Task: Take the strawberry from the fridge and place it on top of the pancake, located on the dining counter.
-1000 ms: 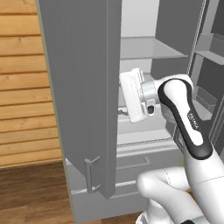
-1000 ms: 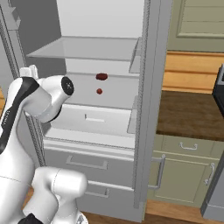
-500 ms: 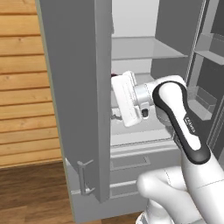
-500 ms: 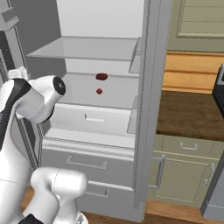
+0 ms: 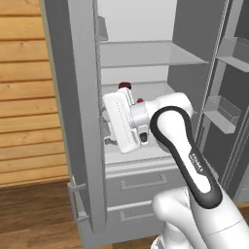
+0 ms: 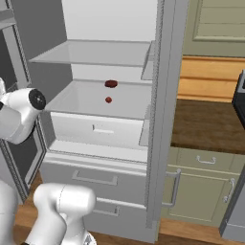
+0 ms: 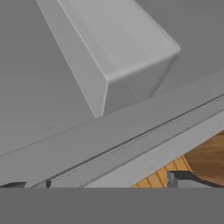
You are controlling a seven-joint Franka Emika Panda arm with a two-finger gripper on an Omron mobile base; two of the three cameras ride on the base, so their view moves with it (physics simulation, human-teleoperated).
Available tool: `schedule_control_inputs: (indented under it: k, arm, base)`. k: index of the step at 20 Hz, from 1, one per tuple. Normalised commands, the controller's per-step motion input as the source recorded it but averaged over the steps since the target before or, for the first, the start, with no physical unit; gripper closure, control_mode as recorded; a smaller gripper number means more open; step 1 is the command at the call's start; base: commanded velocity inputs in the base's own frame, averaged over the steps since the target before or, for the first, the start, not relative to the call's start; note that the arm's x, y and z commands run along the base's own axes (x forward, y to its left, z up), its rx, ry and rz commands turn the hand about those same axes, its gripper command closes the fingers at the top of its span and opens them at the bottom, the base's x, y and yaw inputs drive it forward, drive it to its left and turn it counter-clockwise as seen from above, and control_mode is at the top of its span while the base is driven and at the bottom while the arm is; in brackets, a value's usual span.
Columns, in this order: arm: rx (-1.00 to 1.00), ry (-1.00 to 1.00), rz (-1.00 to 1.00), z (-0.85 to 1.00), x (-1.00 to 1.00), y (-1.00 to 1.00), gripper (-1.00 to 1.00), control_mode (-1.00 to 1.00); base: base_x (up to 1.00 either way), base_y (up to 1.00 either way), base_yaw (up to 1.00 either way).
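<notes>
Out in front of the open fridge (image 6: 158, 119), the gripper (image 5: 108, 127) sat at the inner side of the left door, turned sideways and pushing it further open. Its jaws were spread wide and held nothing. The hand view looked at a grey door bin (image 7: 118, 57) and the door's edge, with a strip of wood floor (image 7: 205, 159) below, which suggests the hand faced the door rather than the food.

Two red items lay on the middle shelf, behind the hand and further in: a small bright one (image 6: 108, 100), probably the strawberry, and a darker, larger one (image 6: 111, 84) beyond it. Both were well apart from the fingers.

The main risk, as I judged it, was the hand's closeness to the left door: a swing to face the shelf could clip the door or its bin. Since the two red items sat near each other, a badly aimed approach might also close on the darker one, or nudge the little fruit so it rolled deeper or off the shelf.
</notes>
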Motion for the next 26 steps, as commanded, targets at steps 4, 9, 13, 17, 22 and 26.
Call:
schedule_control_inputs:
  k: [4,9,13,17,22,26]
  arm:
    - [0.00,-0.02,-0.05,0.00,-0.05,0.45,-1.00,-1.00]
    - [-0.01,0.00,-0.06,0.00,0.00,0.36,-1.00,-1.00]
    - [-0.01,0.00,-0.06,0.00,-0.01,0.42,-1.00,-1.00]
    - [-0.02,0.00,-0.07,0.00,-0.02,0.34,-1.00,-1.00]
    - [-0.03,0.00,-0.05,0.00,0.00,0.34,-1.00,-1.00]
    - [-0.04,0.02,-0.06,0.00,0.00,0.05,-1.00,-1.00]
  base:
    - [0.00,0.00,0.00]
    - [0.00,0.00,0.00]
    - [0.00,0.00,0.00]
    - [0.00,0.00,0.00]
    - [0.00,0.00,0.00]
    - [0.00,0.00,0.00]
